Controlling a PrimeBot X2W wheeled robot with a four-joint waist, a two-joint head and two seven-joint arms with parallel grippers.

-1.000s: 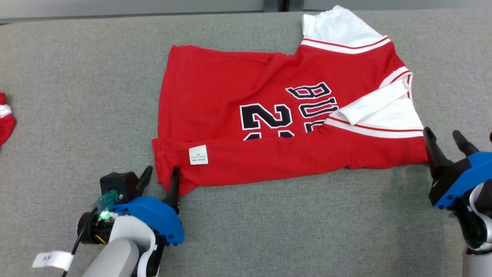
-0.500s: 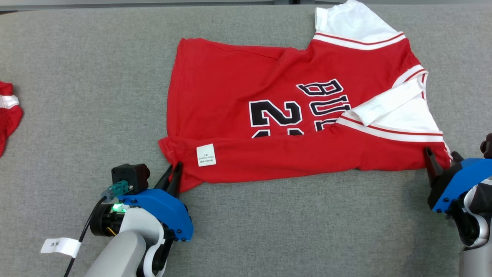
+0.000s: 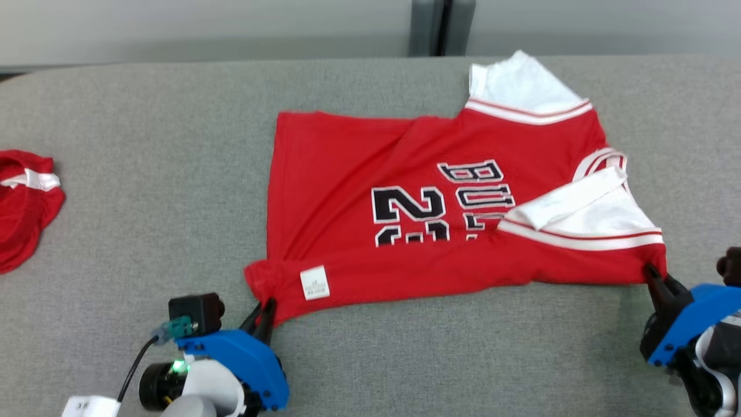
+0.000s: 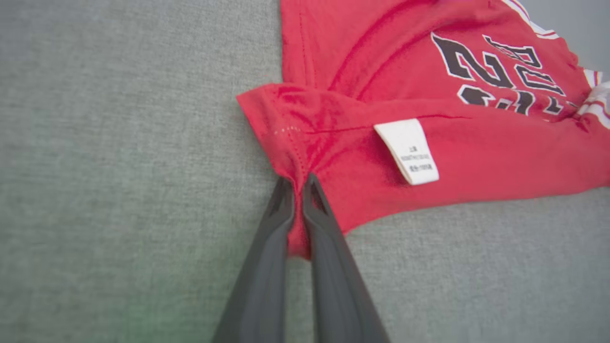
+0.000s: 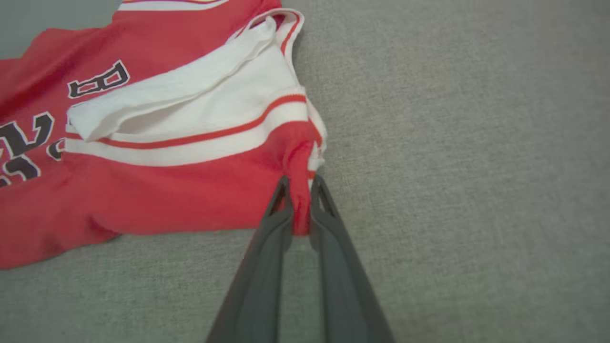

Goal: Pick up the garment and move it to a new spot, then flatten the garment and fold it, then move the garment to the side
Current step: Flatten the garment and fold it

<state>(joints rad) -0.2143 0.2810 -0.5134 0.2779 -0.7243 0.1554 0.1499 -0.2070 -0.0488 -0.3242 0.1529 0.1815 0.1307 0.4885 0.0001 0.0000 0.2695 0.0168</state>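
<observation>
Your right gripper (image 5: 298, 183) has closed on the jersey (image 3: 359, 168) corner; left gripper (image 4: 298, 178) grips the other.
Open table (image 3: 145, 145) all round; red cloth (image 3: 23, 202) far left.

Print on care label (image 4: 406, 151) unreadable; number on jersey (image 3: 347, 162) half hidden under fold; red cloth (image 3: 26, 208) cut by left edge.
</observation>
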